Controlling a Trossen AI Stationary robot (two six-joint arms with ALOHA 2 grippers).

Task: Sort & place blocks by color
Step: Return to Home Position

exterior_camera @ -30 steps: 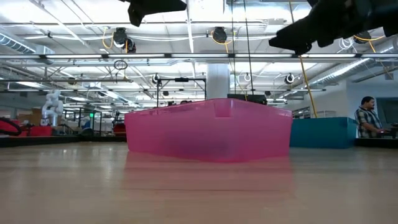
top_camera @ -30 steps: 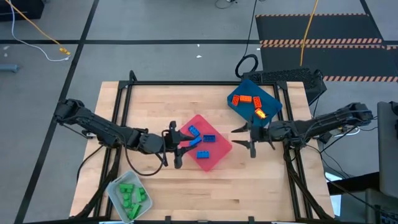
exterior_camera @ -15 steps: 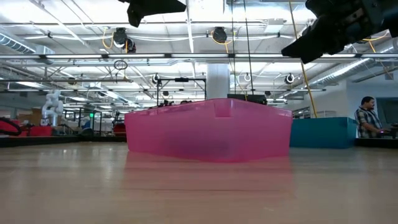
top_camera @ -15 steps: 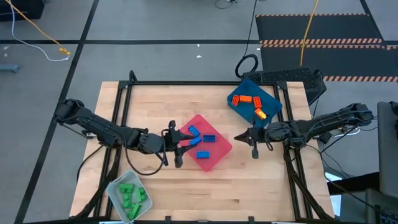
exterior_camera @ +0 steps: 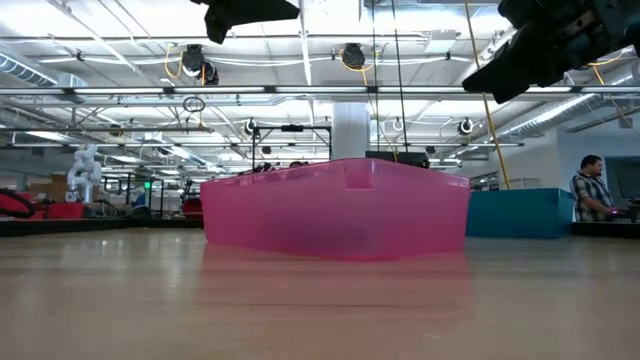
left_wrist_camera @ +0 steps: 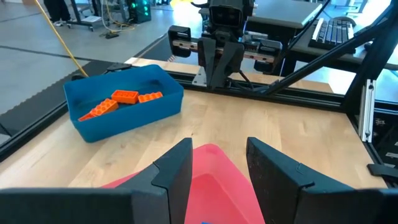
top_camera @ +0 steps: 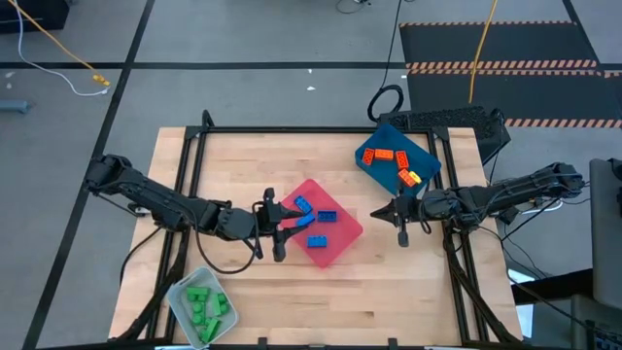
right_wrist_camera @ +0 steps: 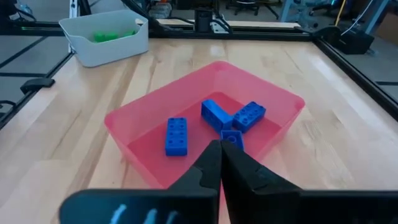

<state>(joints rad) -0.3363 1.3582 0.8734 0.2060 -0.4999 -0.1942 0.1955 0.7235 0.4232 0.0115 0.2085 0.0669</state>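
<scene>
Now blue blocks [top_camera: 326, 215] lie between the spread left gripper [top_camera: 280, 229] and pressed-together right gripper [top_camera: 381, 214].

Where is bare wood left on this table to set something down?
High view: bare table at upper left, beside the blue tray; also lower right, between the grey tray and the table's right edge. Crowded: the middle, where left gripper and right gripper flank the red tray.

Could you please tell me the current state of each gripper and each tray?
Left gripper: open, empty.
Right gripper: shut, holding nothing.
Red tray: holds blue blocks.
Blue tray: holds orange blocks.
Grey tray: holds green blocks.
</scene>
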